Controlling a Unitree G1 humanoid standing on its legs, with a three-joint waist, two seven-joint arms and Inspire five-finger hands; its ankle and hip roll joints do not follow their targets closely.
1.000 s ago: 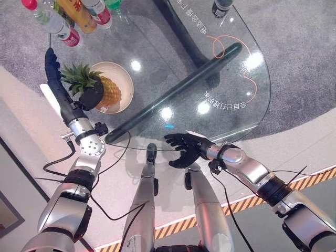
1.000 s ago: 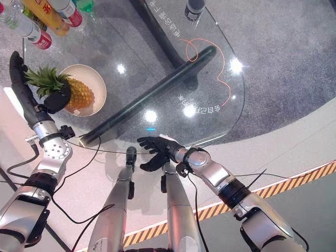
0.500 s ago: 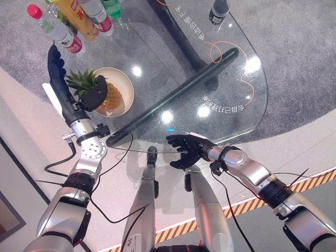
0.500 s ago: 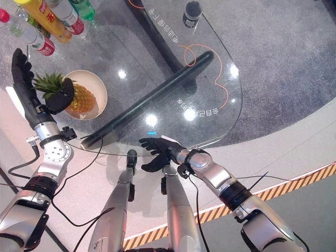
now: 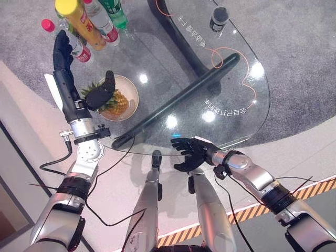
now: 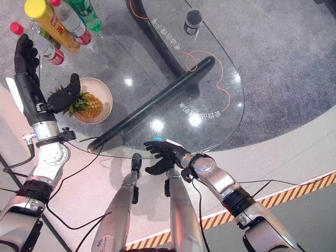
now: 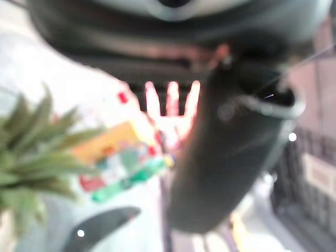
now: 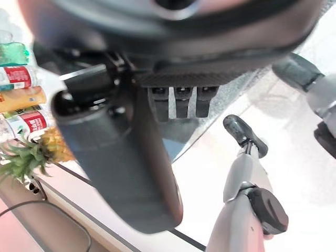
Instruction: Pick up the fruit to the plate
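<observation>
A pineapple [image 5: 116, 104] lies on a round cream plate [image 5: 132, 94] at the left of the glass table [image 5: 231, 79], its green leaves [image 7: 26, 152] pointing towards my left hand. My left hand [image 5: 71, 94] stands open just left of the plate, fingers straight and reaching towards the bottles. Its thumb [image 6: 65, 97] is spread out above the leaves, apart from the fruit. My right hand [image 5: 191, 152] hangs open at the table's near edge, holding nothing.
Several bottles [image 5: 79, 21] stand at the far left corner, close to my left fingertips. A dark cup [image 5: 218, 18] sits at the far side. A black bar [image 5: 178, 100] runs under the glass, and a thin orange line [image 5: 231, 52] loops near it.
The camera has shifted. My left thumb has lifted off the pineapple and the hand has risen slightly; the pineapple stays on the plate. The right hand has kept its place.
</observation>
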